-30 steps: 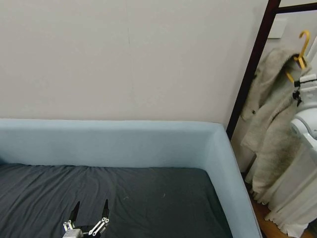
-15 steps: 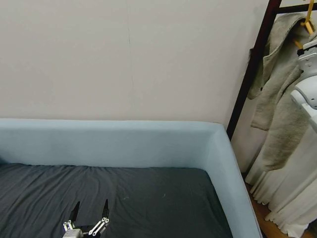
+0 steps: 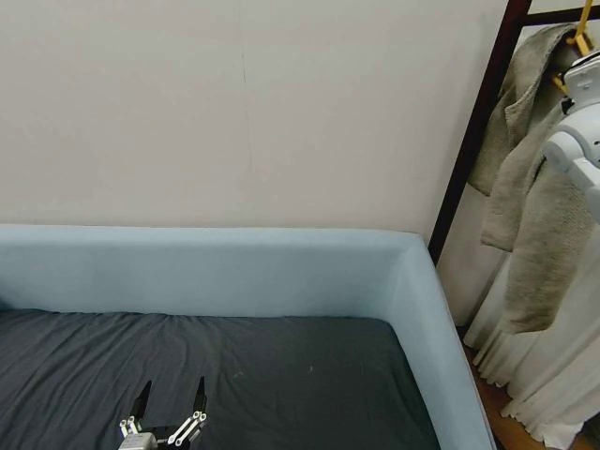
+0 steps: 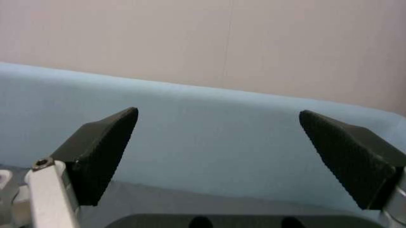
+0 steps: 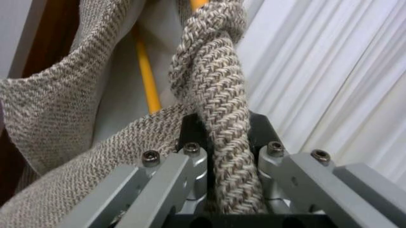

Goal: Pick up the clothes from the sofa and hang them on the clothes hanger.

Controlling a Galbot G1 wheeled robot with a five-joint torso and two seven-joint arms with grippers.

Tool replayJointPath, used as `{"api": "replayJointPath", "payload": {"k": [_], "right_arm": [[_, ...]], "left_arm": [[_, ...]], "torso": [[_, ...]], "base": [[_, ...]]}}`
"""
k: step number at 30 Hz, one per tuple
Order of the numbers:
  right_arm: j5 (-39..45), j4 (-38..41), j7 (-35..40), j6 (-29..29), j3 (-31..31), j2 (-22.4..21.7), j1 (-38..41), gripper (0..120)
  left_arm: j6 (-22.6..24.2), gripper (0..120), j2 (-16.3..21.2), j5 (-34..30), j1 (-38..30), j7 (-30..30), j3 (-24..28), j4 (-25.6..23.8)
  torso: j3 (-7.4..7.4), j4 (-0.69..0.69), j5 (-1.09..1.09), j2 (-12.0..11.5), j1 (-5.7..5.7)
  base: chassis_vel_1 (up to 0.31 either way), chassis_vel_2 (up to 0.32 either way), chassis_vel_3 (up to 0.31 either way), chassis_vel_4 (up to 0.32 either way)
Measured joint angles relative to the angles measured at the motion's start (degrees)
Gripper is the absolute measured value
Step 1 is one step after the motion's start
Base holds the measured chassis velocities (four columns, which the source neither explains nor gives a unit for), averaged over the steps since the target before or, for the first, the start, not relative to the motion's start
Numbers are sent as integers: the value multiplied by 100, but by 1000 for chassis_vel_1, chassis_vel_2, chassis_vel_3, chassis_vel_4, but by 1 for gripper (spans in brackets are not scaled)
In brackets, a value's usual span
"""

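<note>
right hand (image 5: 225,152) is up high beside the dark rack post (image 3: 478,131), its fingers clamped on a twisted fold of the beige knit cardigan (image 3: 525,187). the cardigan drapes from a yellow hanger (image 5: 147,76) near the top of the rack, in front of a white curtain (image 3: 553,375). left hand (image 3: 170,410) hovers low over the dark seat of the light-blue sofa (image 3: 281,272), fingers spread apart.

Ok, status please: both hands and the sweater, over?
Left hand open, low over sofa. Right hand shut on sweater, up by rack. Sweater on yellow hanger; white curtain close behind.
</note>
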Motion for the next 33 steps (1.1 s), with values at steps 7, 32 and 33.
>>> {"api": "replayJointPath", "payload": {"k": [7, 32, 33], "right_arm": [[700, -409, 531, 0, -210, 300, 179, 8], [2143, -1970, 2199, 21, -153, 1903, 889, 8], [2143, -2058, 2204, 22, -153, 1935, 909, 8]], "left_arm": [[0, 100, 0, 0, 0, 0, 0, 0], [-1, 100, 0, 0, 0, 0, 0, 0], [-1, 100, 0, 0, 0, 0, 0, 0]], "torso": [[0, -1, 0, 0, 0], [0, -2, 0, 1, -1], [1, -3, 1, 1, 0]], "base": [[0, 0, 0, 0], [0, 0, 0, 0], [0, 0, 0, 0]]}}
